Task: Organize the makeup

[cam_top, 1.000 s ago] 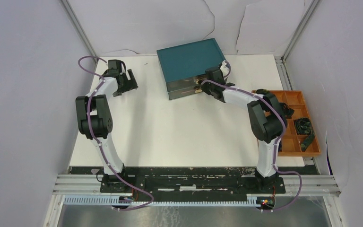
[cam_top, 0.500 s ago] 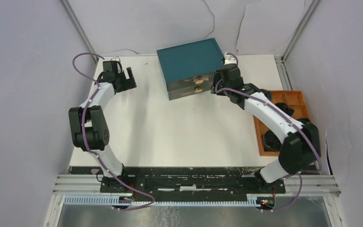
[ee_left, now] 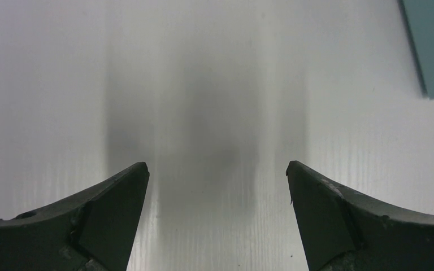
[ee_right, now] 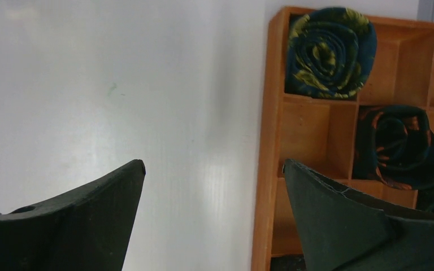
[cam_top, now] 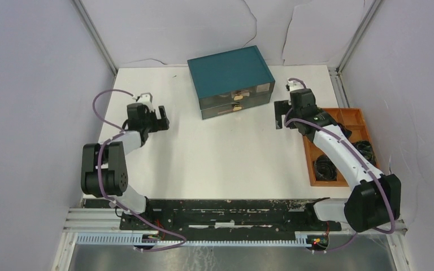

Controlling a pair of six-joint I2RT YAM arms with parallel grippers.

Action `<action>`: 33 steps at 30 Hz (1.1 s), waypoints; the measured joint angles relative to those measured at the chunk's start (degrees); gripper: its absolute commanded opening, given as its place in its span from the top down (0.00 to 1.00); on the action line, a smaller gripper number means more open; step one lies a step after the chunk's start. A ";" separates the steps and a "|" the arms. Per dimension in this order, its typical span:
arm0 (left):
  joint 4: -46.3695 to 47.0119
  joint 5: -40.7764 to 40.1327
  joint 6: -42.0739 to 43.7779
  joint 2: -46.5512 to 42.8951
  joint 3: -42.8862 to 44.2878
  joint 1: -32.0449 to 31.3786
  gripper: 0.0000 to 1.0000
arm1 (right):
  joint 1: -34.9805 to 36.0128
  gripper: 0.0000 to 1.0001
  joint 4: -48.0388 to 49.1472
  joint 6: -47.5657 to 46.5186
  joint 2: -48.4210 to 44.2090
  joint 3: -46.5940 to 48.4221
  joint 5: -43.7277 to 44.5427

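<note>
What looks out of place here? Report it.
Only the box stands out: it sits turned askew to the edges of the table. Nothing looks spilled or broken.

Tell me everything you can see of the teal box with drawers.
The box has a plain teal top and looks like a rigid case. Its near face holds two stacked drawers with greyish fronts and small brass-coloured handles; both look shut. It stands flat at the far edge of the white table, turned slightly askew. Only the table touches it.
</note>
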 measured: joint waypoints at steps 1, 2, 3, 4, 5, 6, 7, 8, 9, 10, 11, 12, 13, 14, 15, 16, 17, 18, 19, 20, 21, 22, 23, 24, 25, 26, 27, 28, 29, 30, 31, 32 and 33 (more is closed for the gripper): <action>2.27 0.09 0.00 -0.26 -2.67 0.00 0.01 | -1.42 0.00 0.57 -0.55 0.00 -1.66 0.07; 4.35 0.11 0.00 -0.35 -5.07 0.00 0.01 | -2.73 0.00 1.57 -0.98 -0.09 -3.45 0.15; 5.95 0.11 0.00 -0.33 -6.71 0.00 0.01 | -3.85 0.00 2.75 -1.31 -0.20 -5.27 0.15; 7.39 0.22 0.00 -0.35 -7.85 0.00 0.01 | -4.90 0.00 4.50 -1.60 -0.50 -7.23 0.13; 10.49 0.48 0.00 -0.39 -9.42 0.00 0.01 | -6.05 0.00 6.99 -1.73 -1.18 -10.03 0.11; 13.60 0.59 0.02 -0.50 -10.97 0.00 0.01 | -6.75 0.00 8.83 -1.73 -1.90 -12.22 0.11; 16.15 0.63 0.02 -0.74 -12.44 0.00 0.01 | -7.39 0.00 11.28 -1.70 -2.84 -14.75 0.11; 20.68 0.63 0.02 -1.27 -15.08 0.00 0.01 | -7.93 0.00 13.84 -1.66 -3.76 -17.14 0.11; 23.17 0.63 0.02 -1.75 -16.85 0.00 0.01 | -8.28 0.00 15.58 -1.57 -4.20 -18.51 0.09; 25.83 0.66 0.02 -2.38 -19.06 0.00 0.01 | -8.90 0.00 18.62 -1.53 -4.48 -20.24 -0.31; 27.58 0.66 0.02 -2.69 -20.41 0.00 0.01 | -9.14 0.00 20.74 -1.55 -4.44 -21.16 -0.61; 28.96 0.68 0.02 -2.75 -21.18 0.00 0.01 | -9.33 0.00 22.71 -1.64 -4.22 -21.90 -0.70; 29.75 0.68 0.04 -2.75 -21.33 -0.02 0.01 | -9.51 0.00 24.55 -1.73 -3.93 -22.49 -0.61; 30.97 0.74 0.13 -2.75 -21.38 -0.04 0.01 | -9.68 0.00 26.86 -1.88 -3.41 -23.02 -0.39; 32.37 0.83 0.28 -2.80 -21.38 -0.04 0.01 | -9.86 0.00 28.83 -2.01 -2.80 -23.39 -0.09; 34.10 0.87 0.44 -2.86 -21.51 -0.04 0.01 | -10.03 0.00 31.06 -2.14 -2.10 -23.89 0.22; 35.41 0.87 0.52 -3.02 -21.81 -0.11 0.01 | -10.14 0.00 33.11 -2.16 -1.36 -24.41 0.50; 37.18 0.83 0.74 -3.28 -22.47 -0.20 0.01 | -10.29 0.00 35.04 -2.12 -0.61 -25.03 0.63; 38.36 0.74 0.81 -3.45 -23.02 -0.35 0.01 | -10.47 0.00 37.18 -2.12 0.31 -25.81 0.76; 40.22 0.57 1.03 -3.61 -23.98 -0.61 0.01 | -10.67 0.00 39.17 -2.10 1.29 -26.71 0.87; 42.99 0.37 1.40 -3.63 -25.49 -1.07 0.01 | -10.78 0.00 40.89 -2.08 2.21 -27.58 1.03; 45.99 0.24 1.97 -3.54 -27.43 -1.66 0.01 | -10.82 0.00 42.56 -2.10 3.23 -28.46 1.03; 47.45 0.15 2.36 -3.54 -28.79 -2.19 0.01 | -10.91 0.00 43.60 -2.14 4.04 -29.00 1.03; 48.17 0.13 2.93 -3.54 -29.94 -2.75 0.01 | -10.97 0.00 44.30 -2.23 4.52 -29.29 0.98; 48.65 0.11 3.10 -3.48 -30.58 -3.26 0.01 | -11.06 0.00 45.62 -2.60 4.98 -29.57 0.92; 49.31 0.11 3.15 -3.43 -30.86 -3.54 0.01 | -11.08 0.00 46.42 -2.82 5.05 -29.57 0.85; 49.94 0.07 3.17 -3.39 -30.95 -3.65 0.01 | -11.10 0.00 47.50 -3.06 5.05 -29.57 0.74; 50.71 -0.26 3.17 -3.39 -30.95 -3.63 0.01 | -11.15 0.00 48.59 -3.32 5.07 -29.42 0.46; 51.39 -0.85 3.15 -3.39 -30.95 -3.63 0.01 | -11.19 0.00 49.29 -3.50 5.27 -29.29 0.33; 51.80 -1.22 3.15 -3.39 -30.93 -3.63 0.01 | -11.26 0.00 51.04 -3.67 5.86 -29.27 0.35; 52.04 -1.64 3.15 -3.39 -30.91 -3.63 0.01 | -11.28 0.00 52.98 -3.63 6.69 -29.49 0.68; 52.13 -2.12 3.15 -3.39 -30.91 -3.63 0.01 | -11.28 0.00 56.92 -3.52 7.74 -30.53 1.31; 52.28 -2.45 3.15 -3.37 -30.91 -3.63 0.01 | -11.28 0.00 61.94 -3.30 8.76 -32.76 2.23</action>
